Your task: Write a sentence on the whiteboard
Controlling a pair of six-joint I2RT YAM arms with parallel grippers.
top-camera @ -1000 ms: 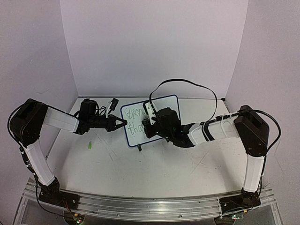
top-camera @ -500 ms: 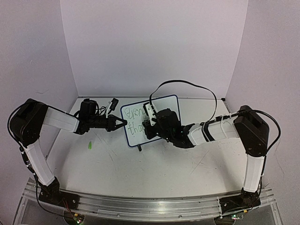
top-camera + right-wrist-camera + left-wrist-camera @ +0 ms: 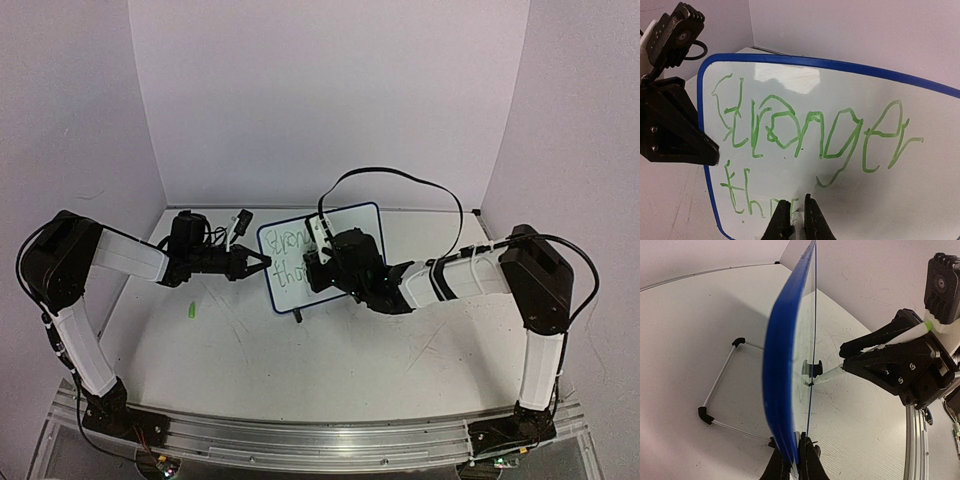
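The whiteboard, blue-framed, stands upright at the table's middle. My left gripper is shut on its left edge; the left wrist view shows the board edge-on pinched between the jaws of that gripper. My right gripper is shut on a white pen whose tip touches the board's face. The sentence reads "Stronger" in green, with "tha" started beneath it, right at the pen tip. In the left wrist view the pen runs through the right gripper to the board.
A small green pen cap lies on the table left of the board. The board's wire stand juts out behind it. A black cable loops above the right wrist. Walls close in on the back and sides.
The right wrist has shifted slightly over the second line of writing. The left arm and the board have stayed put.
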